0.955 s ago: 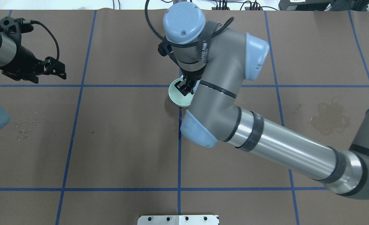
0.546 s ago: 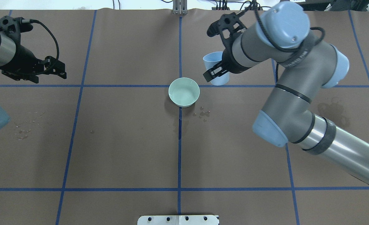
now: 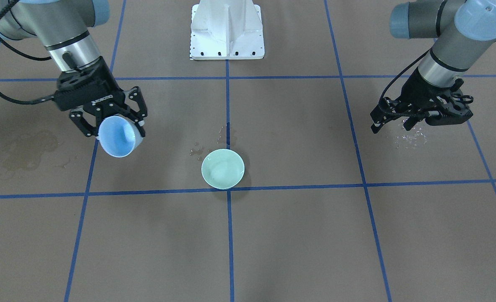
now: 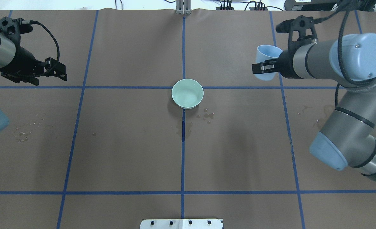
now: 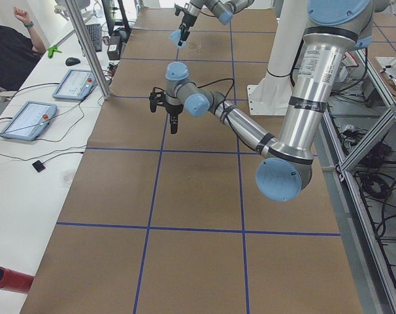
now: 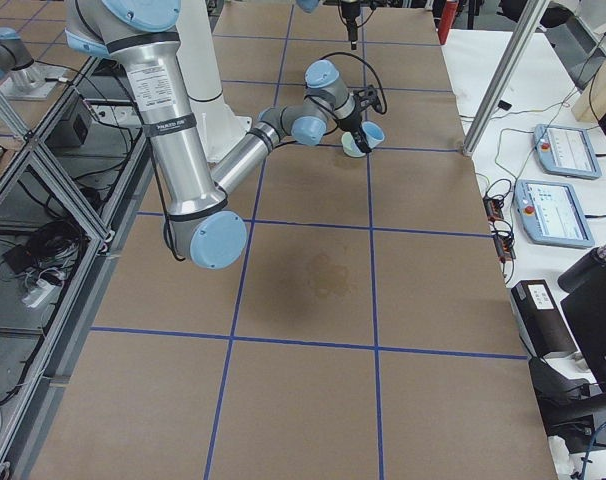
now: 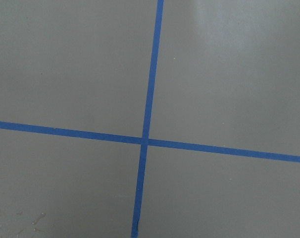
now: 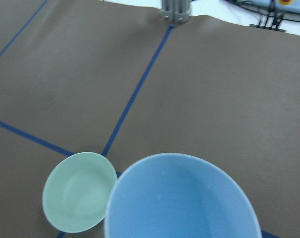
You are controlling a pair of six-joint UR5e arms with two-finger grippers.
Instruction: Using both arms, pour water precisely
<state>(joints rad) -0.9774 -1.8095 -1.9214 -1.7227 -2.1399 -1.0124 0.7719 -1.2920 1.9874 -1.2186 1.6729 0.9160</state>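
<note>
Overhead exterior: my right hand [image 4: 263,67] clamps blue cup [image 4: 267,53]; green bowl [image 4: 187,93] lies left, slightly nearer me.

We see a brown tabletop [image 4: 127,152] crossed by blue tape lines [image 4: 182,159], with a white pedestal [image 3: 227,29] bolted at one long edge. Across from the pedestal runs a white desk [image 5: 15,209] carrying two tablets [image 5: 28,120], with a person in black [image 5: 8,52] beside it. Behind the pedestal, cables [image 6: 43,245] lie under a metal frame [image 6: 58,172].
</note>
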